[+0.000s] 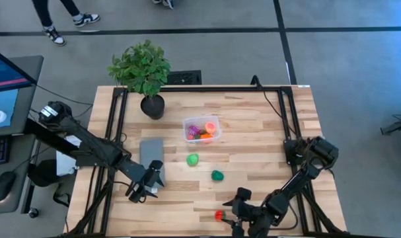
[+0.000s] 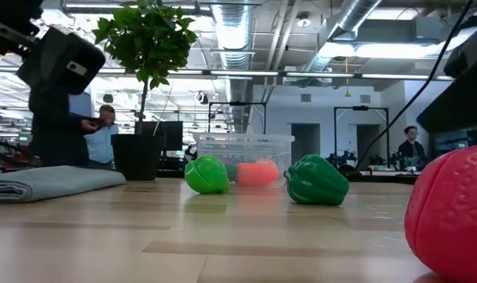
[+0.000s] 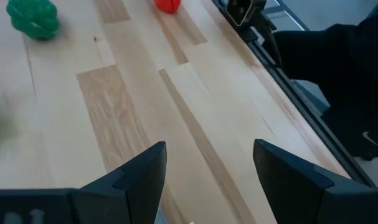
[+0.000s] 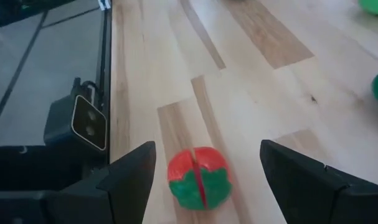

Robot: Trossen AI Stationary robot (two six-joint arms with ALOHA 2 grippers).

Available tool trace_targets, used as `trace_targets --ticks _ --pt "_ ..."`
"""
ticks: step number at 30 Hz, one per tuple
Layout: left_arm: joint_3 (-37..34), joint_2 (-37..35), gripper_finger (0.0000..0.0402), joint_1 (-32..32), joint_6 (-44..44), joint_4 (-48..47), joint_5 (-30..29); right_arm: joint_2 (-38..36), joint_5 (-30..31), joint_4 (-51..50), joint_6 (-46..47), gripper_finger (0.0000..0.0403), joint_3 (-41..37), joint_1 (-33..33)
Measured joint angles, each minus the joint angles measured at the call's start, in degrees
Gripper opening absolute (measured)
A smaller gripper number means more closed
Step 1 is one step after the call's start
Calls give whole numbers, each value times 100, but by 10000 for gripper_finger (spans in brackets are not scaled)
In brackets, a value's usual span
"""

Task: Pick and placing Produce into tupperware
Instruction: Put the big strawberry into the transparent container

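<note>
Wood table [image 1: 253,125]; right claw [image 4: 204,163] apart straddling red toy [image 4: 199,176]; left claw [image 3: 207,165] apart.

Bench [image 1: 253,119]: right half bare, open passage. Obstacles: potted plant [image 1: 143,73] far left; grey folded cloth [image 1: 151,149] left; tub [image 1: 201,129] centre; two green toys [image 1: 192,159] [image 1: 217,175] and red toy [image 1: 218,215] nearer.

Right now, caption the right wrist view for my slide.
Right gripper open, its fingers either side of the red toy fruit with green top on the wooden table.
</note>
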Motion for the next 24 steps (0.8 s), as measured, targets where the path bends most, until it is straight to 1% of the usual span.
trace_targets --ticks 5,21,24 --pt "-147 0 231 -99 -147 119 -265 382 -9 53 -51 311 71 1" --pt "-168 0 231 -119 -158 335 -454 387 -24 49 -46 312 86 -67" --pt "-168 0 231 -119 -156 362 -469 385 -230 -11 110 319 86 -158"
